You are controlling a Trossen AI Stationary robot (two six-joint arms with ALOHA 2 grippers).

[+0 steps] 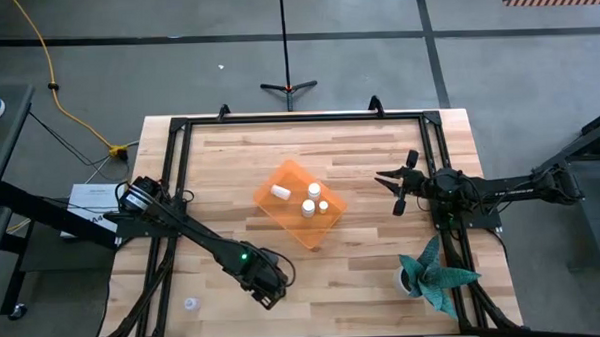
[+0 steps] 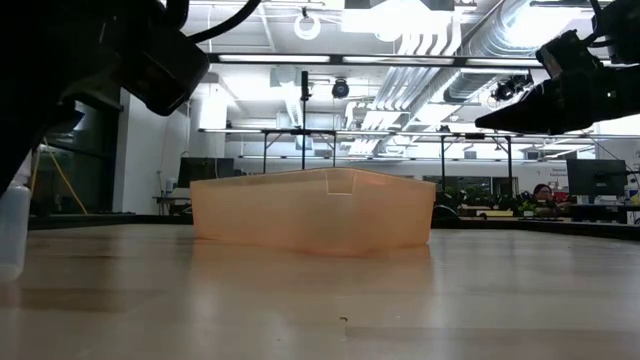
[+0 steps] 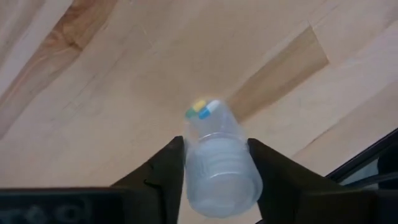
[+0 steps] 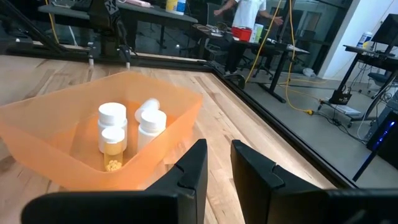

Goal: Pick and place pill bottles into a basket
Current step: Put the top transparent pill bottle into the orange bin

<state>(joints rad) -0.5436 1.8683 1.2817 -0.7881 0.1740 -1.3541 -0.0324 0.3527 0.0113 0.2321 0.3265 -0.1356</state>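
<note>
The left gripper (image 3: 214,180) clenches a pill bottle (image 3: 219,163) low in the frame, well apart from the orange basket (image 1: 299,204) at centre. The thin side grip could slip in transit. The right gripper (image 1: 400,187) waits slightly open.

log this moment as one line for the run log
left gripper: shut on bottle, near front edge | right gripper: slightly open, beside basket | basket: four bottles inside | sixth bottle: on table
</note>
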